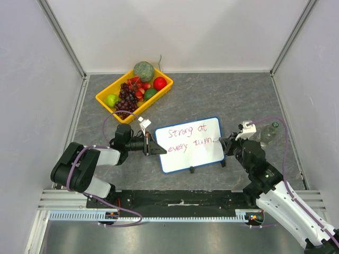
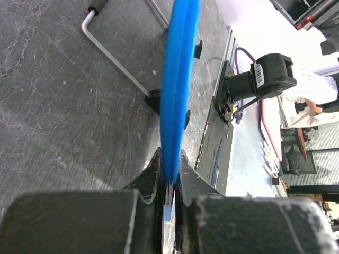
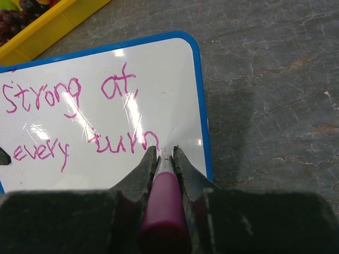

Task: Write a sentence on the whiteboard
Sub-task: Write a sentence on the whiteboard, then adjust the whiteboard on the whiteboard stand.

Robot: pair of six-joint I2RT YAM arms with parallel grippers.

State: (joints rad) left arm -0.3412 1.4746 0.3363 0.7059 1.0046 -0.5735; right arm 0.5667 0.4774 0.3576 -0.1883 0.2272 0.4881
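Two robot arms reach in from the near edge of a grey, stone-patterned surface (image 1: 238,100). The left arm lies low, its forearm stretched to the right. The left hand (image 1: 151,146) is clamped on the left edge of the whiteboard (image 1: 185,161). In the left wrist view the two fingers (image 2: 152,172) pinch the thin blue rim from either side, and a bent metal stand leg (image 2: 114,58) and small black feet show behind the board. The right arm bends in from the near right corner. The right hand (image 1: 221,144) is closed around a pink-magenta marker (image 3: 164,206). In the right wrist view the marker's pale tip points down at the board face, just right of the last written word. Whether the tip touches the board cannot be told. The whiteboard sits in the middle of the surface between the two hands, turned slightly so its right end is farther away. The sentence (image 1: 188,138) is handwritten in pink-red marker on two lines: "Strong at" above and "every turn" below. A clear bottle (image 1: 269,132) stands just beyond the right hand. At the far left, near the back wall, is a yellow tray (image 1: 106,100) filled with fruit, including dark grapes, a green apple, a red fruit and a round green melon.
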